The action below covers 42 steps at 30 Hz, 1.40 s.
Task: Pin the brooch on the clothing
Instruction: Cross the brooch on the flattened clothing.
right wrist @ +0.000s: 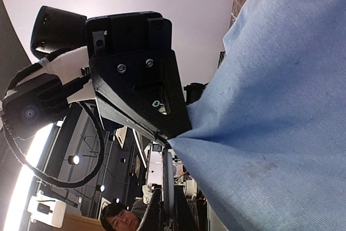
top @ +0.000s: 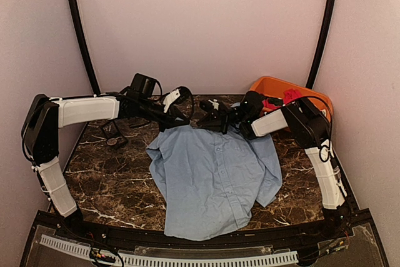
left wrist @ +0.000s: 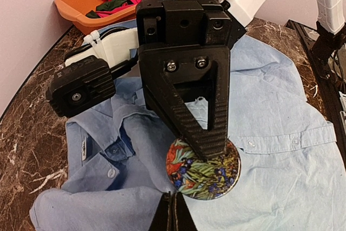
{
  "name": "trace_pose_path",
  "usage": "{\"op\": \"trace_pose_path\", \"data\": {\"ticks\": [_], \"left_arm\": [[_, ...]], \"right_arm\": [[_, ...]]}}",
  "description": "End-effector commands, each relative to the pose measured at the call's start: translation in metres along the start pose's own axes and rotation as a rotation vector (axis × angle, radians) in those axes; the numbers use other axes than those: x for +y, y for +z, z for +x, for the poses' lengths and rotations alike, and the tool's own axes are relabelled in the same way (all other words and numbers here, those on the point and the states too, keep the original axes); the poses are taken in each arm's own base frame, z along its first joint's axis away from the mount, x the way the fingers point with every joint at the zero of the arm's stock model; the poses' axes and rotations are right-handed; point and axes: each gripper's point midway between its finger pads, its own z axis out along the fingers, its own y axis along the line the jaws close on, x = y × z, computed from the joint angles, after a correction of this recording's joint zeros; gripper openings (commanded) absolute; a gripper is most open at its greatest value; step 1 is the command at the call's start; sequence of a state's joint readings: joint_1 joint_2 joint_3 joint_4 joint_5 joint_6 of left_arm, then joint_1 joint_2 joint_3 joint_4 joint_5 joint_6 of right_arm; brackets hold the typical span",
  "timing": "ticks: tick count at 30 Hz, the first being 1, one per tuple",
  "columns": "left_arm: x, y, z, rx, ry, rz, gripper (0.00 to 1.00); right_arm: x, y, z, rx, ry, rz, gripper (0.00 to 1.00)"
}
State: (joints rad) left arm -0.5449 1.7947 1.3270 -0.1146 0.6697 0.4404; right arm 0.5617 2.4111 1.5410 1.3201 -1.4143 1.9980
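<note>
Against the front of the light blue shirt (left wrist: pixel 281 112), just below the collar (left wrist: pixel 108 128), the brooch (left wrist: pixel 219 179) is held flat with its flowered face turned up. It is clamped by the right gripper (right wrist: pixel 162 212), one finger laid across the face. At the brooch's near edge, a fold of the shirt is pinched tight in the left gripper (left wrist: pixel 172 216). The pin is judged to need driving towards that fold, so the move falls to the right arm.
</note>
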Motion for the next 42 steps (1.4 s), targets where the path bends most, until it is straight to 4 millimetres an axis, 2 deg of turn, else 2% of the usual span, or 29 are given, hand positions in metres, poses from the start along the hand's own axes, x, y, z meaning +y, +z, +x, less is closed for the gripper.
{"op": "trace_pose_path", "data": {"ticks": [1,9,17,22,25,31,36,42], "left_arm": [[-0.013,-0.018,-0.029,-0.078,0.027,0.02,0.01],[-0.02,-0.029,-0.052,-0.243,-0.03,0.057,0.01],[-0.03,-0.043,-0.068,-0.358,-0.07,0.095,0.01],[-0.037,-0.054,-0.082,-0.415,-0.083,0.117,0.01],[-0.039,-0.059,-0.088,-0.437,-0.085,0.124,0.01],[-0.039,-0.065,-0.095,-0.453,-0.07,0.108,0.01],[-0.038,-0.067,-0.095,-0.453,-0.069,0.111,0.01],[-0.04,-0.068,-0.094,-0.453,-0.067,0.12,0.01]], "right_arm": [[0.031,-0.003,0.013,-0.024,-0.418,-0.073,0.0],[0.069,0.002,0.022,-0.053,-0.537,-0.11,0.0],[0.115,0.015,0.048,-0.074,-0.597,-0.166,0.0],[0.134,0.022,0.058,-0.083,-0.589,-0.201,0.0],[0.138,0.028,0.063,-0.073,-0.582,-0.211,0.0],[0.133,0.025,0.071,-0.08,-0.556,-0.202,0.0],[0.138,0.022,0.079,-0.076,-0.59,-0.195,0.0],[0.14,0.013,0.078,-0.087,-0.62,-0.18,0.0]]}}
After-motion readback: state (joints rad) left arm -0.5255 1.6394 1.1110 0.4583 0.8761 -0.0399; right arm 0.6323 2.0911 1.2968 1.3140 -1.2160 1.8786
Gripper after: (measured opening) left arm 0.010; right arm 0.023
